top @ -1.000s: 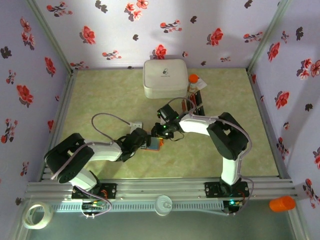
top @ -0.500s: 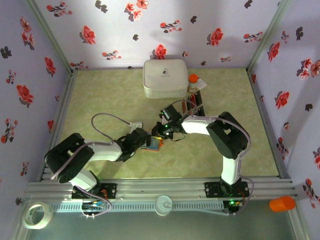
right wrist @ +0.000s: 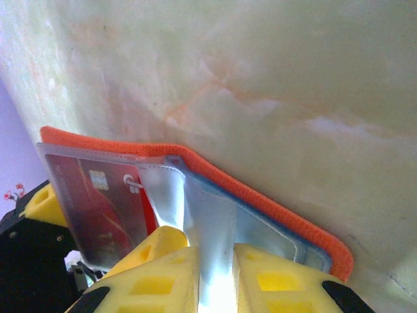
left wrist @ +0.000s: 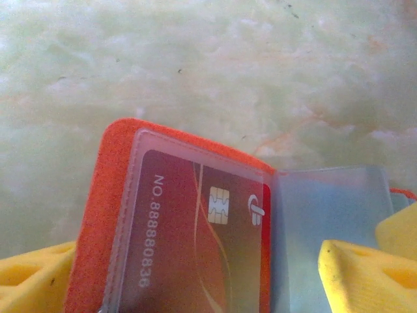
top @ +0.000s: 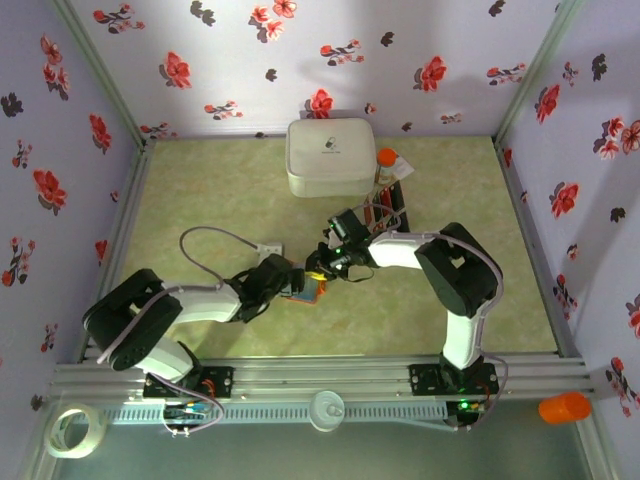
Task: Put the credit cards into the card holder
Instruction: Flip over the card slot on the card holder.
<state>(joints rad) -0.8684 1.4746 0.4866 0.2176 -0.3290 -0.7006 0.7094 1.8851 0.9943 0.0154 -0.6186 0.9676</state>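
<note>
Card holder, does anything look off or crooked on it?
Nothing damaged. One clear sleeve stands up off the open card holder, pinched in the right claw; the red card sits straight in its pocket.

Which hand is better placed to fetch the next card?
Left, probably: the left hand stands open, gripping nothing, while the right hand is shut on a clear sleeve of the orange card holder.

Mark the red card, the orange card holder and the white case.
red card point(left wrist: 189, 241): left wrist view, its printed face.
orange card holder point(left wrist: 107, 189): left wrist view, its orange outer edge.
white case point(top: 330, 158): top external view, middle of its lid.
</note>
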